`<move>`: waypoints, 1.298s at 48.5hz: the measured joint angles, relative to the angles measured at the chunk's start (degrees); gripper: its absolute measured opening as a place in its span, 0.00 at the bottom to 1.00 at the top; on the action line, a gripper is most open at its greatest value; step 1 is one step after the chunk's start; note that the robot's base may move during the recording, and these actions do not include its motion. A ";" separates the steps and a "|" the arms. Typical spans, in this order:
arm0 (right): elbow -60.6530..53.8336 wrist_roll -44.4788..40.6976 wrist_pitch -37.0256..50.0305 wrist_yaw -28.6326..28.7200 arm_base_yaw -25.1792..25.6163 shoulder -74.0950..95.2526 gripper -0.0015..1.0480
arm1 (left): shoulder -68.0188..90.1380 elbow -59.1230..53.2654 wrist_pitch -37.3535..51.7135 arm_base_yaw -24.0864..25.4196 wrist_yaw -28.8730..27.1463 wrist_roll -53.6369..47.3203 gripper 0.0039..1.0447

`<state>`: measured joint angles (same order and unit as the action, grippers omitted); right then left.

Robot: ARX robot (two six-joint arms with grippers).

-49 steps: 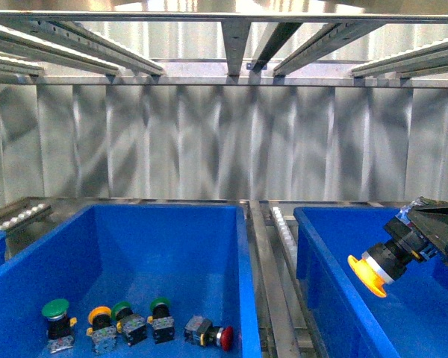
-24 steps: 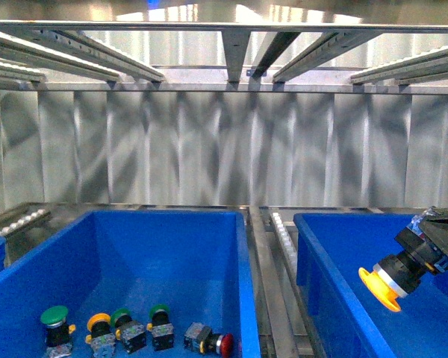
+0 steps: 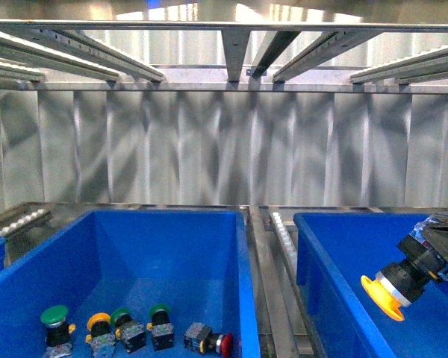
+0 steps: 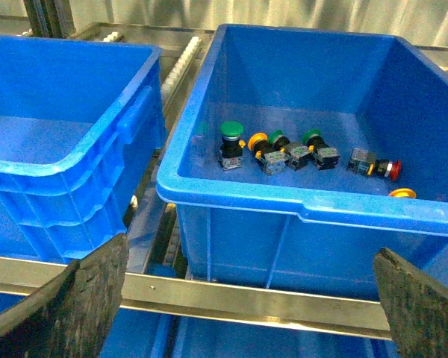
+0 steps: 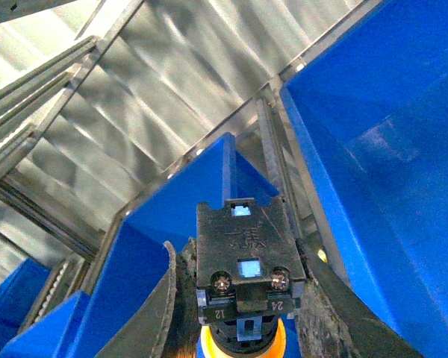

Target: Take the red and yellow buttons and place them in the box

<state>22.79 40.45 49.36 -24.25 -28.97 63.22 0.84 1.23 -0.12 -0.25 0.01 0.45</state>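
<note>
Right pincer (image 3: 440, 257): mostly cut off at the right edge; I clamp a yellow button (image 3: 394, 287) over the right blue bin (image 3: 325, 276).
Left pincer (image 4: 246, 298): spread wide, empty.
Left bin (image 3: 243, 283): no button in view, partly cropped.
Surroundings: corrugated metal wall (image 3: 224, 145).

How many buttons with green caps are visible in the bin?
3, all in the middle blue bin: one large green button at the end of the row, and two smaller ones further along. Others may be hidden behind the near wall.
</note>
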 joint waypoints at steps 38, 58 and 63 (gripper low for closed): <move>-7.74 6.49 -6.16 1.70 8.17 -13.73 0.25 | 0.00 -0.02 0.07 0.02 -0.09 0.00 0.93; -7.13 -4.76 -19.30 0.35 18.43 -22.67 0.25 | 0.00 -0.02 0.11 0.15 0.11 -0.02 0.93; -1.86 -12.00 -18.21 6.19 23.19 -15.15 0.25 | 0.00 -0.02 0.11 0.15 0.02 -0.02 0.93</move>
<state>20.93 28.45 31.16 -18.06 -5.78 48.07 0.84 1.21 -0.01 -0.10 0.03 0.43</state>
